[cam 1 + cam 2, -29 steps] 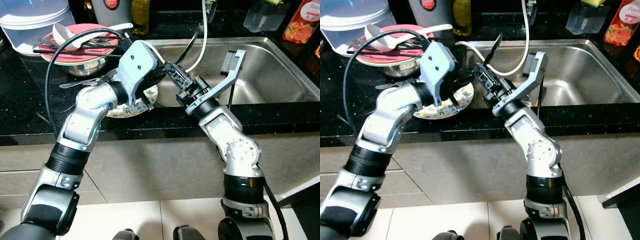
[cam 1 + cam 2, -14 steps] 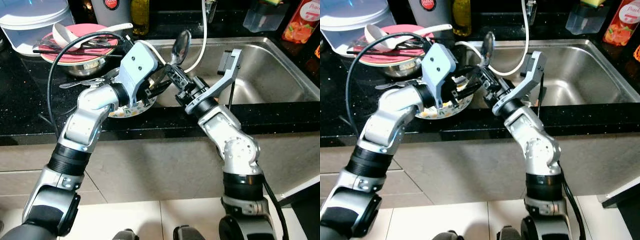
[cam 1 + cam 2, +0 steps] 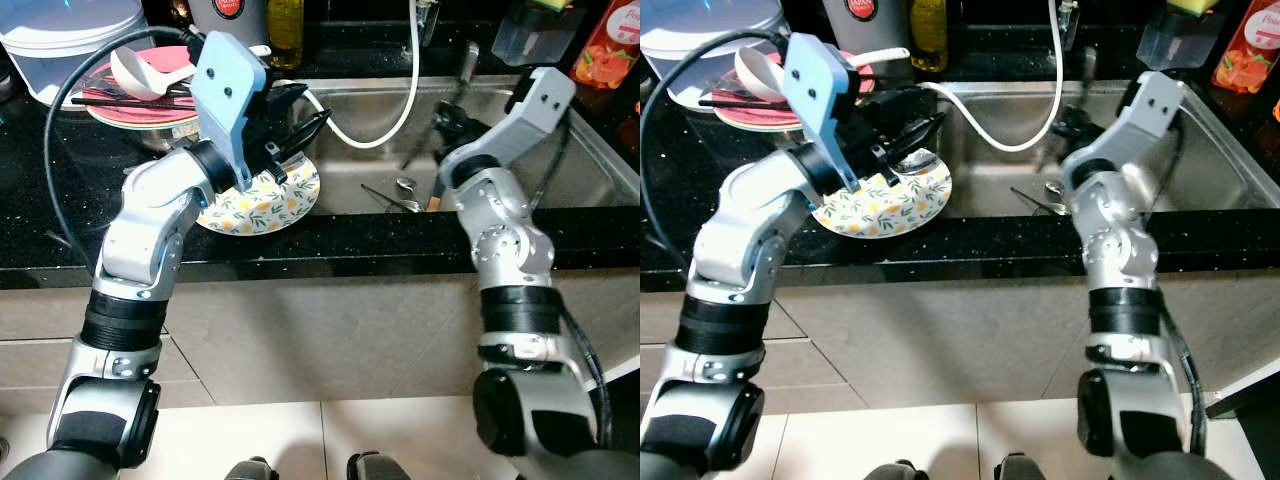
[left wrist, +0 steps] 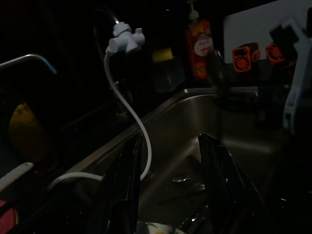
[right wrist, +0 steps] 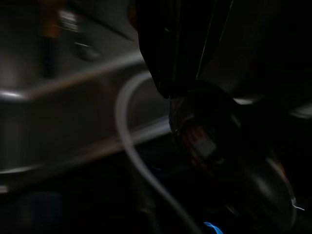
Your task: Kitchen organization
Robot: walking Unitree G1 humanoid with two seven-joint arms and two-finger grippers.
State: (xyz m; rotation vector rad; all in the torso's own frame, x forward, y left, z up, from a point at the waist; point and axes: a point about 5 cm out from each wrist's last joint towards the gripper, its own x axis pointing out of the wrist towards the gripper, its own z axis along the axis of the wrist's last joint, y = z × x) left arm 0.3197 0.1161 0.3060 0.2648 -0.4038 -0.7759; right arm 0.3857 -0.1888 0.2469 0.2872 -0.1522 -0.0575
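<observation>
Landmark: the steel sink [image 3: 590, 150].

Far left of the sink on the black speckled counter [image 3: 40, 200]: white lidded tub [image 3: 60, 40], then a pink plate [image 3: 130, 105] stacked on a steel bowl [image 3: 165, 135], with a white ladle [image 3: 145, 70] and dark chopsticks [image 3: 105, 97] on top.

Just left of the sink, at the counter's front edge: floral plate [image 3: 262, 203], flat, glazed ceramic with a lemon-and-leaf print. I judge it stiff, fairly heavy, brittle, slick if wet. Best take is a rim pinch on the side overhanging toward the sink; there's no purchase from above.

My left pincer [image 3: 292, 112] hovers above that plate, pointing at the sink, fingers [image 4: 127, 190] spread, empty.

White hose [image 3: 352, 135] loops from the tap into the sink: soft, snag risk.

On the sink floor: a spoon [image 3: 404, 185] and thin metal cutlery [image 3: 385, 198], light, rigid and slippery. Lying flat on steel, so hard to pinch; handle ends are the place.

My right pincer [image 3: 447, 122] is over the sink near its back wall, clenched on a spoon held upright [image 3: 468, 62]; the wrist view shows the shiny bowl [image 5: 219, 146] right below the fingers. Blurred, so exact grip point is unclear. Thin smooth metal, likely to pivot in the grip.

Right of the sink at the back: a clear holder [image 3: 535, 25] and a red bottle [image 3: 610, 40].
</observation>
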